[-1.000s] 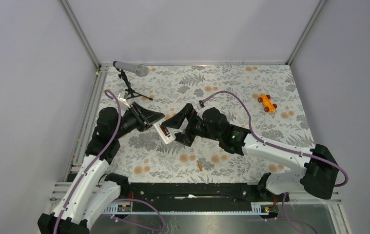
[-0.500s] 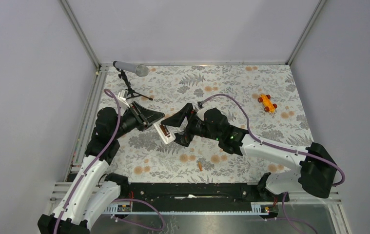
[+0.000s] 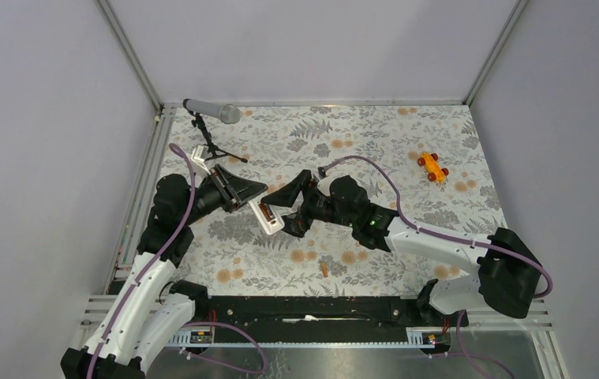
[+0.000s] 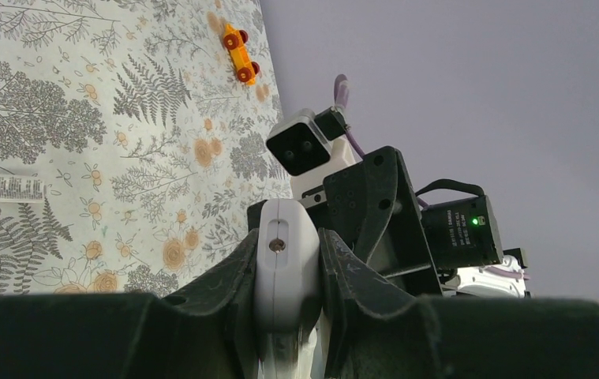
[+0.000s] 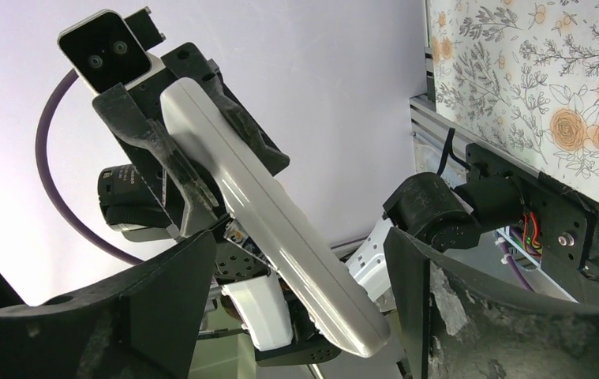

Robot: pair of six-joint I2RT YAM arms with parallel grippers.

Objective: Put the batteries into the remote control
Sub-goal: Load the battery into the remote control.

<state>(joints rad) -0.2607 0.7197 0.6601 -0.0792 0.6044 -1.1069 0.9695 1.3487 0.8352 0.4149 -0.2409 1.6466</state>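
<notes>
My left gripper (image 3: 252, 200) is shut on the remote control (image 3: 271, 225), a slim white bar held off the table, pointing at the right arm. In the left wrist view its rounded end (image 4: 284, 260) sits clamped between both fingers. A coppery battery (image 3: 265, 212) shows in its recess. My right gripper (image 5: 296, 308) is open, with its fingers either side of the remote's free end (image 5: 280, 213) and a gap on each side. A second battery (image 3: 323, 268) lies loose on the floral table near the front.
A grey microphone (image 3: 211, 112) on a black tripod stands at the back left. An orange toy car (image 3: 432, 166) sits at the right. The black rail (image 3: 304, 308) runs along the front edge. A small printed strip (image 4: 2, 187) lies on the cloth.
The right gripper has turned slightly but has barely moved. The left gripper keeps its hold and has barely moved.
</notes>
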